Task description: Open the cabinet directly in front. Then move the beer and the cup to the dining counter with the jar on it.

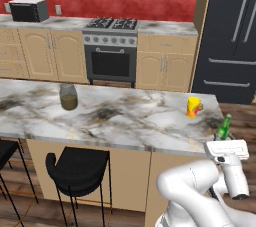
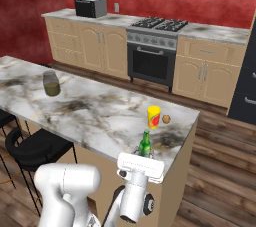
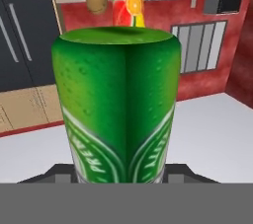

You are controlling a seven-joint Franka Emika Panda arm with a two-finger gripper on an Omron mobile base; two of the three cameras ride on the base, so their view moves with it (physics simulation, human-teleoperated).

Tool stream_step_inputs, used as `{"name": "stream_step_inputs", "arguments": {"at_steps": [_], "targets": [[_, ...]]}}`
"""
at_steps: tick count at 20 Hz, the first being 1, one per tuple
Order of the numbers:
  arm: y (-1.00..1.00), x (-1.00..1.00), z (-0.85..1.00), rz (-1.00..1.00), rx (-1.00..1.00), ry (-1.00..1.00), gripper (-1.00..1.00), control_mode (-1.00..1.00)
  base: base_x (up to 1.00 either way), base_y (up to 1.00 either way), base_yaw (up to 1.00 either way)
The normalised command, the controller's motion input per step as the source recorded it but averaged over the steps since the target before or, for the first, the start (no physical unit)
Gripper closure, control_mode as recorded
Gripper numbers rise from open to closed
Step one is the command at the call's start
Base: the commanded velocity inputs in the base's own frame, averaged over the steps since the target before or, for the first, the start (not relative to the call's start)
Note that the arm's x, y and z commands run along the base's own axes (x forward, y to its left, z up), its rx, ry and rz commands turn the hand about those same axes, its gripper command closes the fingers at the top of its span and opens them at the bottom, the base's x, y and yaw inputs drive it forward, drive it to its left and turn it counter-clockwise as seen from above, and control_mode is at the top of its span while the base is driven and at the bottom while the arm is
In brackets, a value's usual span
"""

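The gripper (image 2: 141,162) is clamped on the beer (image 2: 145,145), which is held in the air above the near corner of the dining counter (image 2: 100,116). The cup (image 2: 154,117) stands just beyond the bottle on the marble (upright, apart from it). The jar (image 2: 51,83) sits well apart along the same top.
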Motion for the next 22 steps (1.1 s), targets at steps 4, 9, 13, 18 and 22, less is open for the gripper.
{"name": "stream_step_inputs", "arguments": {"at_steps": [4,9,13,18,22], "targets": [[-0.02,0.22,0.0,0.07,0.0,-0.11,1.0,-1.0,0.0,0.0,0.0],[-0.05,0.22,-0.09,0.07,0.0,-0.11,1.0,-1.0,0.0,0.0,0.0],[-0.13,0.23,-0.24,0.07,-0.01,-0.1,1.0,-1.0,0.0,0.0,0.0],[-0.18,0.16,-0.33,0.06,-0.01,-0.13,1.0,-1.0,0.0,0.0,0.0],[-0.18,0.22,-0.34,0.06,-0.01,-0.11,1.0,-1.0,0.0,0.0,0.0]]}}
